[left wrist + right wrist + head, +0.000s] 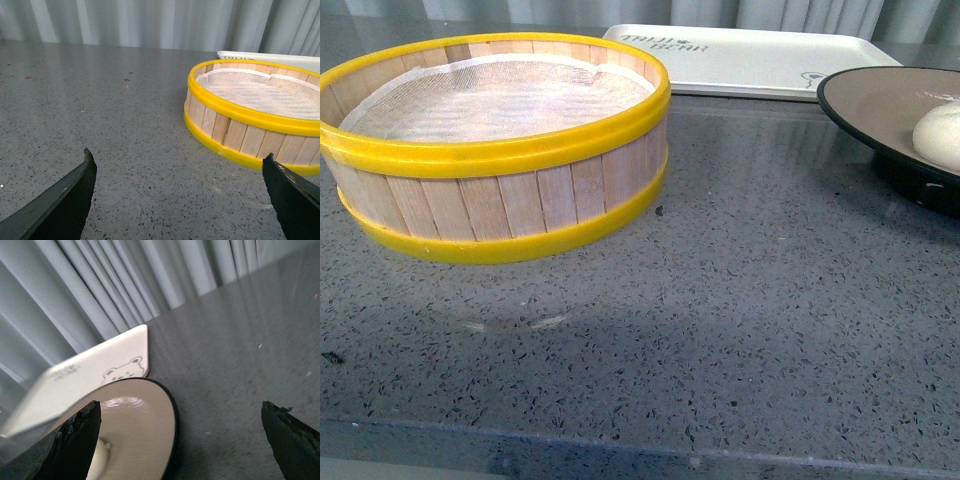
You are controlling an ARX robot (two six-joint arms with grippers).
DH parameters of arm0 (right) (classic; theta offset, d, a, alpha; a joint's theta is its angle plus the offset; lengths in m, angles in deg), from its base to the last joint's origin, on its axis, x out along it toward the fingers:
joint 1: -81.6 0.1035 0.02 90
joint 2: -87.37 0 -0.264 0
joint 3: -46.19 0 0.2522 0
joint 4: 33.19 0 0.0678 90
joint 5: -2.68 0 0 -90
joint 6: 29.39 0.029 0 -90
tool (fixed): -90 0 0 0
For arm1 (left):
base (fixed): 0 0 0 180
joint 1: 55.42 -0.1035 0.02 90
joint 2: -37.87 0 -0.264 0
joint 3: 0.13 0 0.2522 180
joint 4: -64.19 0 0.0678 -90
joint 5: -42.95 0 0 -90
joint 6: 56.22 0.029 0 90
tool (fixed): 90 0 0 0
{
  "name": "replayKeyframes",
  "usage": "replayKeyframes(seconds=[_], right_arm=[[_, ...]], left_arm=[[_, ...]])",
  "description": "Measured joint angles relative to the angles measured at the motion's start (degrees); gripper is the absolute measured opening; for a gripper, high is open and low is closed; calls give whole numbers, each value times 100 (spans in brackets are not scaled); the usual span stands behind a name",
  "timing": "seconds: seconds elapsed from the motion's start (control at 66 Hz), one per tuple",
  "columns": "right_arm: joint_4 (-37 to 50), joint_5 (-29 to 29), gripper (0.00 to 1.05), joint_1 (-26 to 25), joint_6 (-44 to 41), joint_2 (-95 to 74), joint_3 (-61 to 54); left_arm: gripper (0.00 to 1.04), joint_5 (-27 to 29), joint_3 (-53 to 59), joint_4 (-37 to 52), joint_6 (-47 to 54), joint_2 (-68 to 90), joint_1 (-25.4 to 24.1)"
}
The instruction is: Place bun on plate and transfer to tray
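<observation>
Counter (720,330): we are working on a grey speckled top that is carrying the basket and everything around it.
Basket (500,200): we are seeing it sitting empty, only its white cloth liner showing, which we are reading as the bun's source.
Tray (750,60): it is lying flat behind the basket and off to its right, waiting as the destination.
Plate (880,105): it is standing to the right of the basket, apart from it and just in front of the tray, so we are judging the carry short.
Bun (940,135): it is resting on the plate, on the side toward the basket; we are judging the first step done.
Left gripper (177,160): we are holding it spread wide and empty near the basket's wall, out of the way.
Right gripper (180,410): we are keeping it spread wide beside the plate's rim, away from the basket, likely lining up to grip that rim.
</observation>
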Motion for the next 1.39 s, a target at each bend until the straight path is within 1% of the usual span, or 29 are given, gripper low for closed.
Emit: replayKeyframes(seconds=[0.03,0.045,0.061,0.152,0.242,0.288,0.455,0.667,0.985,1.212,1.242,1.303,1.318,1.348,1.394], right_arm=[[-168,-195,96,-50,605,-190,166],[-212,-245,96,-52,678,-234,203],[-310,-376,96,-52,1036,-321,273],[-638,-636,96,37,2100,-507,389],[-868,-824,96,96,2767,-632,398],[-922,-879,96,59,2929,-699,400],[-1202,-1064,96,-245,3353,-1036,503],[-1263,-1147,96,-186,3659,-1335,713],[-1209,-1058,96,361,4166,-1709,846],[-997,-997,96,750,4391,-1996,914],[-962,-981,93,776,4422,-2048,942],[-935,-953,85,800,4441,-2133,990],[-918,-951,80,809,4444,-2164,1012],[-905,-940,75,813,4450,-2197,1036],[-890,-922,69,822,4461,-2221,1056]], left_arm=[[98,0,0,0,2,0,0],[98,0,0,0,2,0,0],[98,-2,0,0,2,0,0],[98,0,0,0,0,0,0],[98,0,0,0,0,0,0],[98,0,0,0,0,0,0],[98,0,0,0,0,0,0],[98,0,0,0,0,0,0],[98,0,0,0,0,0,0],[98,0,0,0,2,0,0],[98,0,0,0,0,0,0],[98,0,0,0,0,0,0],[98,0,0,0,0,0,0],[98,0,0,0,0,0,0],[98,0,0,0,0,0,0]])
